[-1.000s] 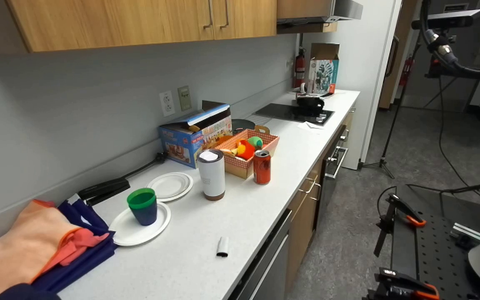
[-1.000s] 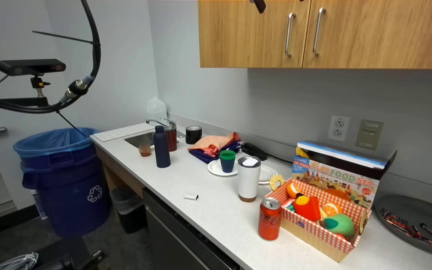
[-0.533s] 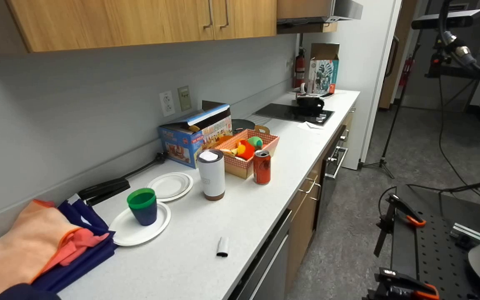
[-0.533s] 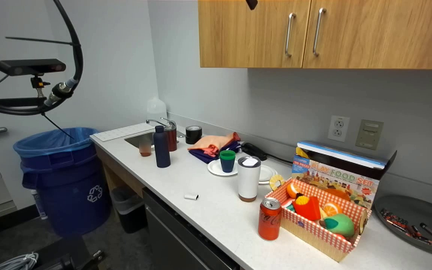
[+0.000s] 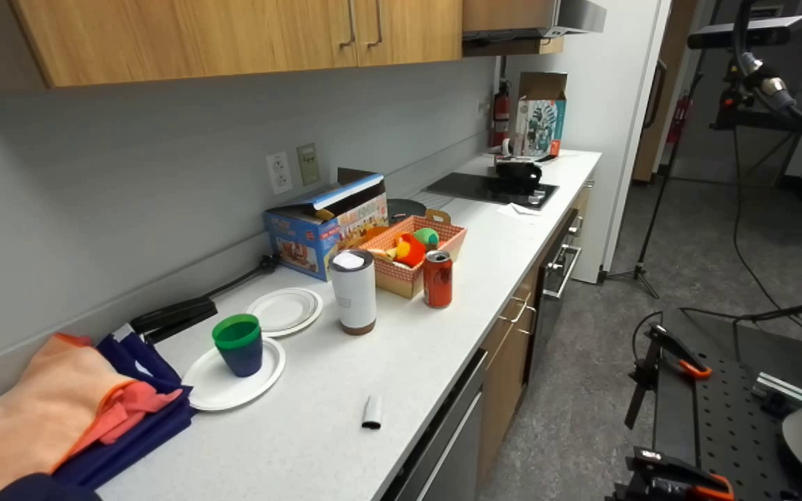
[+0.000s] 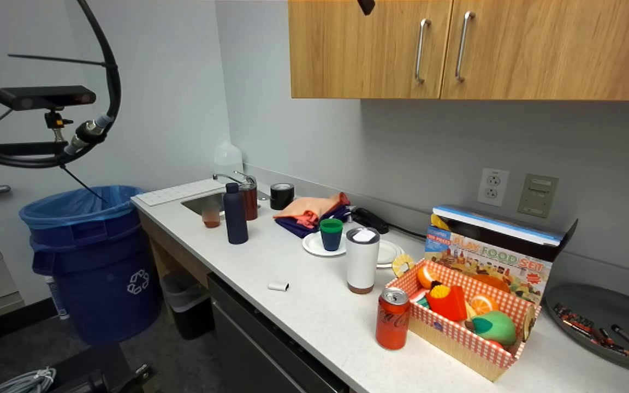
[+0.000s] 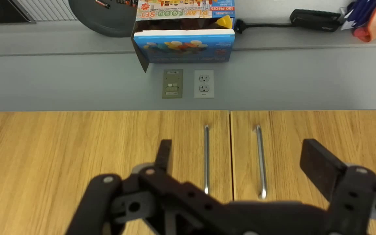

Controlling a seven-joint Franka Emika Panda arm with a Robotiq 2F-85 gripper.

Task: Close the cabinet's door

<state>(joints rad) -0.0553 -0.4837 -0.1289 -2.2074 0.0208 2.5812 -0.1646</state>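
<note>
The wall cabinet has two wooden doors side by side, a door [image 5: 199, 35] [image 6: 355, 52] [image 7: 305, 127] and its neighbour [image 5: 411, 31] [image 6: 555, 52] [image 7: 109, 147]. Both look shut or nearly flush, with a narrow dark seam between them in the wrist view. Each has a metal bar handle, one handle [image 7: 260, 160] and the other handle [image 7: 206, 156]. My gripper [image 7: 239, 156] is open and empty, its fingers on either side of both handles in the wrist view. It appears apart from the doors; the exact distance cannot be told. One dark fingertip shows at the top edge in an exterior view [image 6: 367, 5].
Below is a white counter [image 5: 317, 417] with a play food box [image 5: 331, 223], a basket of toy food [image 6: 456, 322], a red can [image 6: 392, 319], a white tumbler [image 6: 362, 259], plates and cloths. A range hood [image 5: 533, 17] adjoins the cabinet. Arm cables [image 6: 110, 82] hang in view.
Since one second ago the dark fingertip and the arm's cables have shifted left in an exterior view, with a second dark tip gone from the frame. Over the last half second almost nothing has moved.
</note>
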